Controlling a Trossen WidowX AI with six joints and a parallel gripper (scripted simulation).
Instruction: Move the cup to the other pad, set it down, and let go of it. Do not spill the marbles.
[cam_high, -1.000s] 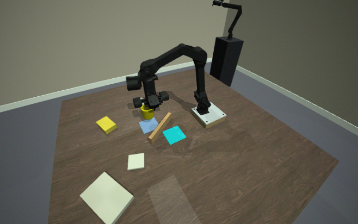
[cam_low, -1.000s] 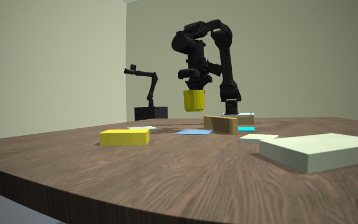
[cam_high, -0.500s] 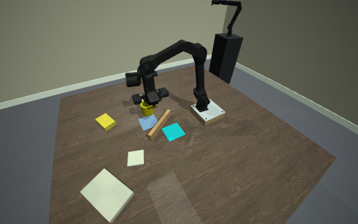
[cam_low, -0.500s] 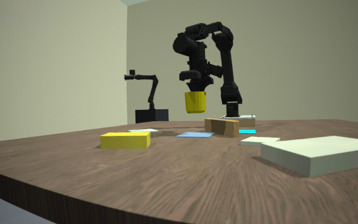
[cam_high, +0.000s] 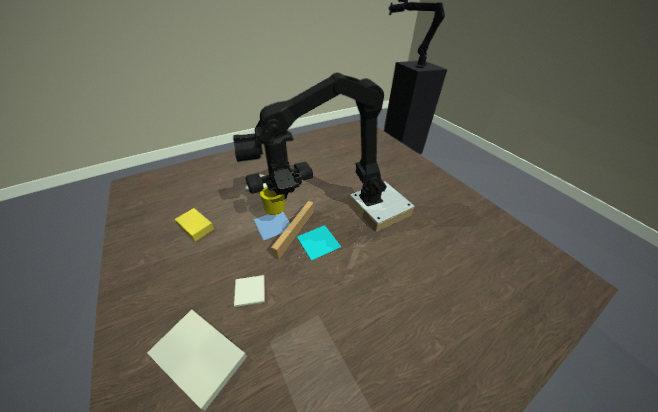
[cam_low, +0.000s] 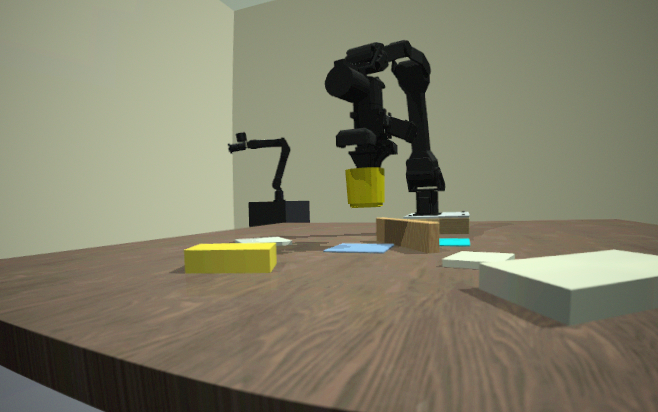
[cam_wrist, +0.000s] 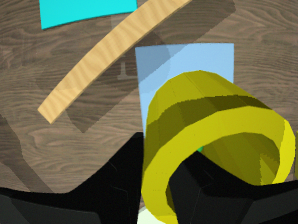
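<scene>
Nearest in my exterior view, a thick pale slab (cam_low: 575, 285) sits lower right on the wood-grain table (cam_low: 300, 330), with a matte yellow block (cam_low: 230, 257) at centre left. Mid-frame, my gripper (cam_low: 367, 162) is clenched on the rim of the smooth yellow cup (cam_low: 365, 186), hanging clear above the flat light-blue pad (cam_low: 359, 247). A wooden bar (cam_low: 407, 233) separates that from the cyan pad (cam_low: 454, 242).
</scene>
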